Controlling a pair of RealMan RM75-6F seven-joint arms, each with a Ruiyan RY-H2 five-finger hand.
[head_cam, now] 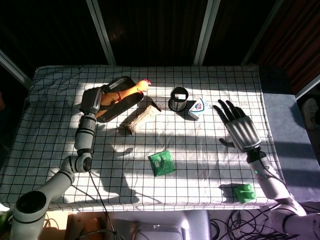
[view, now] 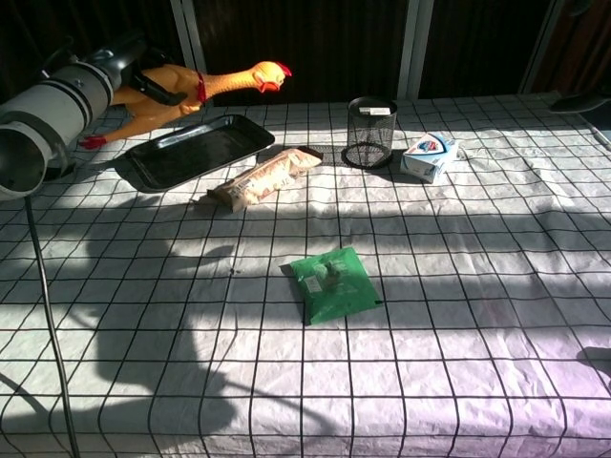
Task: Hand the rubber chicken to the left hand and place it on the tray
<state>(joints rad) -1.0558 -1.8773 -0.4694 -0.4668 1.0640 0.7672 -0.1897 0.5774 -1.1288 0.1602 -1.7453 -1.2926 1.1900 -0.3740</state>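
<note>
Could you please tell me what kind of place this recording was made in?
Probably a robot test bench by sunlit windows: a table under a grid-checked cloth, scattered with unrelated props such as a tray, mesh cup and rubber chicken.

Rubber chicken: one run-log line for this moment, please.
stage: carry to tray | left hand: holds rubber chicken above tray | right hand: open, empty | placed: no

Hard sunlight w/ deep banded shadows lay across the white black-gridded tablecloth (head_cam: 200, 145); background was near-black; both views sharp, highlights blown.
</note>
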